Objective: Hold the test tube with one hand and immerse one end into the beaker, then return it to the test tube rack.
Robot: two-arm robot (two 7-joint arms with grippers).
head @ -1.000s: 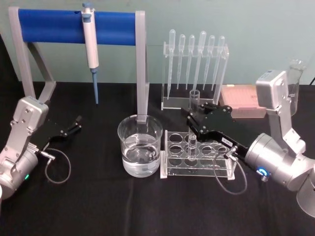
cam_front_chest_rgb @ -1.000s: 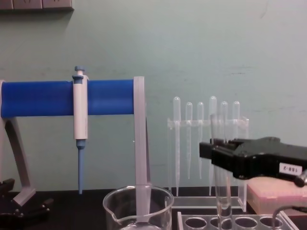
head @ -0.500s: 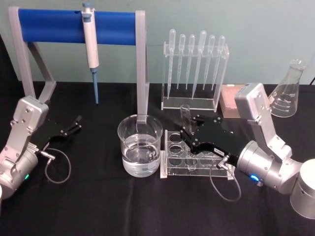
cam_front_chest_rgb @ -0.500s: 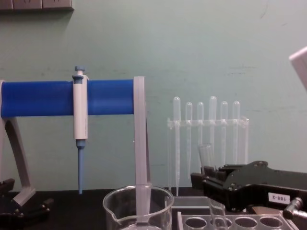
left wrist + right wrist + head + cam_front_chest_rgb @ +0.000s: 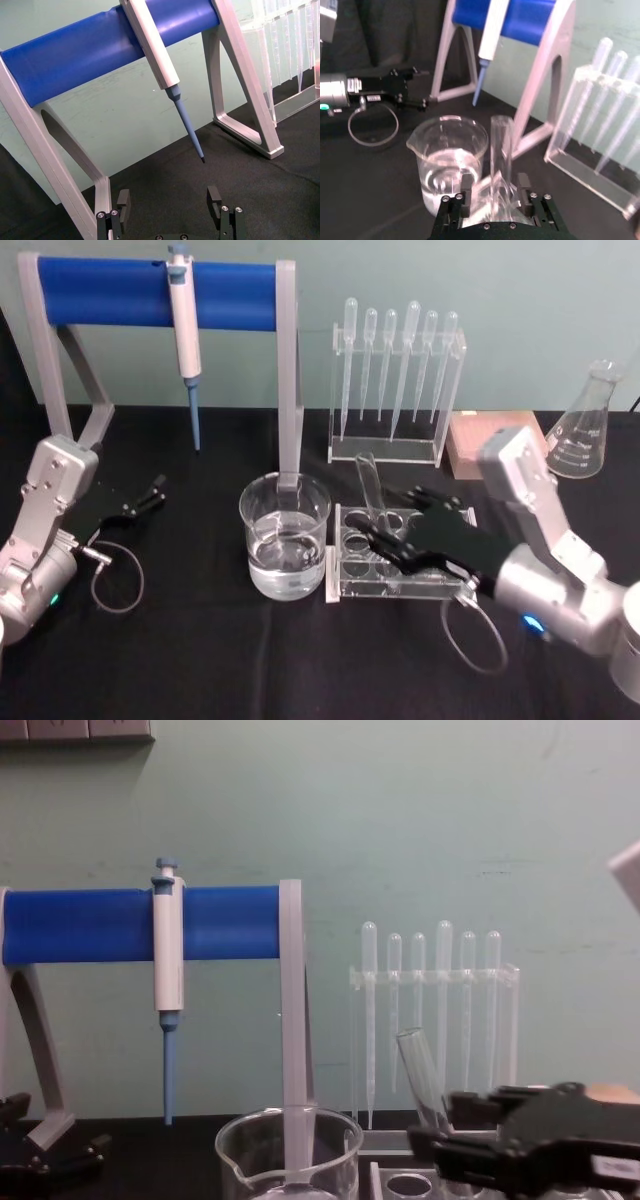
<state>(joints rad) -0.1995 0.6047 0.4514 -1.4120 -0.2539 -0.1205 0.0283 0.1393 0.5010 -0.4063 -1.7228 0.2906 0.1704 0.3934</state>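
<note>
Right gripper [image 5: 378, 532] — low over the clear tube rack [image 5: 400, 585], fingers opening around the lower part of the test tube [image 5: 368, 480]. The tube leans, open rim tipped toward the beaker [image 5: 285, 535], round end down among the rack's holes. In the right wrist view the two black fingers [image 5: 466, 187] sit either side of the glass. The parted fingers are low on the tube, so most of its length stands free above them.

Beaker — just left of the rack, part-filled with clear liquid, spout rim toward the near left. Only a short sideways gap parts it from the tube.

Left gripper [image 5: 170, 205] — parked at the table's left edge, fingers apart, holding nothing, facing the blue-barred stand [image 5: 155, 293].

Pipettor [image 5: 183, 330] — hung on that stand, tip down, well clear.

Pipettes [image 5: 395, 355] — upright in their own holder behind the rack.

Flask [image 5: 582, 435] — far right, untouched.
</note>
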